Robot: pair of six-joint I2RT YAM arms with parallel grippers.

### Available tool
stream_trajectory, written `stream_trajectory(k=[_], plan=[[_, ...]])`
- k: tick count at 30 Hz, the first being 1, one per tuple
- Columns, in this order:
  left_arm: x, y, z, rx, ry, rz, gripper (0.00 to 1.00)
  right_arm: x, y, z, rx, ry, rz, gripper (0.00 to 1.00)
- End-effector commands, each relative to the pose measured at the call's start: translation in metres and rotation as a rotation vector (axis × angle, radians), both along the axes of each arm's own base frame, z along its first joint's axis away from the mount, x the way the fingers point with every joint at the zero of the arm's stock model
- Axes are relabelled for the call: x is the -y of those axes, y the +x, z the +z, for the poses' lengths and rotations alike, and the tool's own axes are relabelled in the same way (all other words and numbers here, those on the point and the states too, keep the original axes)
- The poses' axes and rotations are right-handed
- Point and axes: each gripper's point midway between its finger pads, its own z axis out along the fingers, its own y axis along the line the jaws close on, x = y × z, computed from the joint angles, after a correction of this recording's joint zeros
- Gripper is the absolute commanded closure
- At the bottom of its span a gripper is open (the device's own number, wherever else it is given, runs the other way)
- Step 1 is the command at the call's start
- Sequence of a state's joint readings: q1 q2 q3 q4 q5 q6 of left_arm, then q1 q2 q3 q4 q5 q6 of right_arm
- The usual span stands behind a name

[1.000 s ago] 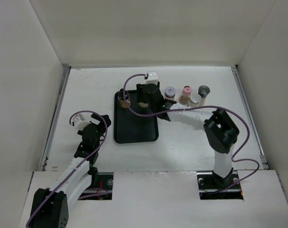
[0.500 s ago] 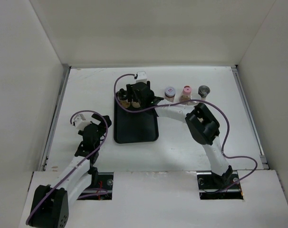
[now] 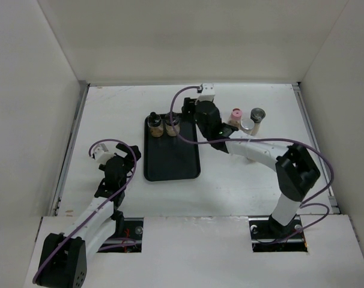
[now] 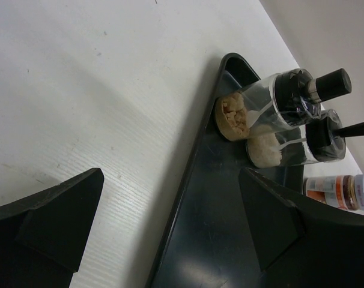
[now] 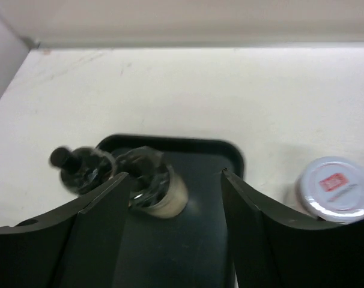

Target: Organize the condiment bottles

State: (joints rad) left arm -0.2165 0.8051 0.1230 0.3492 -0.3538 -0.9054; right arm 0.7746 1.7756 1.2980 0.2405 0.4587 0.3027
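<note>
Two clear condiment bottles with black caps stand side by side at the far end of the black tray (image 3: 172, 157): one (image 3: 153, 124) with tan contents, one (image 3: 170, 124) with paler contents. They also show in the left wrist view (image 4: 272, 105) (image 4: 290, 144) and in the right wrist view (image 5: 80, 169) (image 5: 153, 185). My right gripper (image 3: 193, 117) (image 5: 176, 222) is open and empty, above the tray's far right corner, just right of the second bottle. My left gripper (image 3: 119, 157) (image 4: 170, 240) is open and empty, low beside the tray's left edge.
More bottles stand right of the tray: a pink-capped one (image 3: 235, 114), a grey-capped one (image 3: 257, 114) and a clear one (image 3: 247, 124). A white-capped jar (image 5: 337, 186) with a red label stands just right of the tray. White walls enclose the table.
My right gripper carried a bottle left onto the tray, set it beside the first one, let go and drew back to the right. The left arm has barely moved.
</note>
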Motion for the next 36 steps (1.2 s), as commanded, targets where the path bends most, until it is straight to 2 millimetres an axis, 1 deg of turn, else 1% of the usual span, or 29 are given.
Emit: stream_trajectory(k=[1, 3, 4, 6, 7, 10, 13, 15, 18, 22, 26, 28, 30, 34, 35, 36], plan=[[0.001, 0.004, 0.014, 0.059, -0.005, -0.002, 0.00, 0.049, 0.017, -0.001, 0.023, 0.020, -0.126, 0.32], [0.001, 0.005, 0.011, 0.046, -0.002, -0.001, 0.00, 0.071, 0.025, -0.013, 0.005, -0.005, -0.183, 0.26], [0.002, 0.005, 0.010, 0.042, -0.004, -0.006, 0.00, 0.080, 0.029, -0.018, -0.004, -0.016, -0.208, 0.21], [0.002, 0.005, 0.010, 0.042, -0.004, -0.006, 0.00, 0.095, 0.034, -0.026, -0.016, -0.029, -0.251, 0.12], [0.001, 0.005, 0.011, 0.045, -0.002, -0.003, 0.00, 0.101, 0.036, -0.031, -0.024, -0.032, -0.267, 0.10], [0.001, 0.006, 0.012, 0.049, -0.001, 0.002, 0.00, 0.113, 0.046, -0.040, -0.049, -0.039, -0.294, 0.06], [0.000, 0.005, 0.013, 0.056, 0.001, 0.003, 0.00, 0.112, 0.051, -0.055, -0.093, -0.058, -0.275, 0.04], [-0.001, 0.006, 0.013, 0.053, 0.004, 0.011, 0.00, 0.111, 0.054, -0.064, -0.111, -0.061, -0.267, 0.04], [0.000, 0.006, 0.011, 0.047, 0.003, 0.003, 0.00, 0.115, 0.059, -0.069, -0.129, -0.051, -0.277, 0.05], [-0.001, 0.006, 0.012, 0.051, 0.006, 0.013, 0.00, 0.119, 0.061, -0.074, -0.147, -0.059, -0.285, 0.11], [0.000, 0.006, 0.014, 0.058, 0.002, 0.007, 0.00, 0.123, 0.063, -0.084, -0.171, -0.079, -0.292, 0.17], [-0.001, 0.006, 0.014, 0.056, 0.004, 0.011, 0.00, 0.124, 0.067, -0.086, -0.173, -0.080, -0.298, 0.19], [0.001, 0.006, 0.013, 0.053, 0.001, 0.001, 0.00, 0.123, 0.069, -0.085, -0.170, -0.089, -0.295, 0.24], [-0.002, 0.005, 0.014, 0.061, 0.004, 0.011, 0.00, 0.121, 0.070, -0.089, -0.178, -0.115, -0.285, 0.24], [-0.002, 0.005, 0.014, 0.059, 0.003, 0.010, 0.00, 0.120, 0.071, -0.089, -0.181, -0.117, -0.285, 0.26], [-0.001, 0.005, 0.013, 0.056, 0.002, 0.007, 0.00, 0.120, 0.071, -0.089, -0.183, -0.119, -0.285, 0.30]])
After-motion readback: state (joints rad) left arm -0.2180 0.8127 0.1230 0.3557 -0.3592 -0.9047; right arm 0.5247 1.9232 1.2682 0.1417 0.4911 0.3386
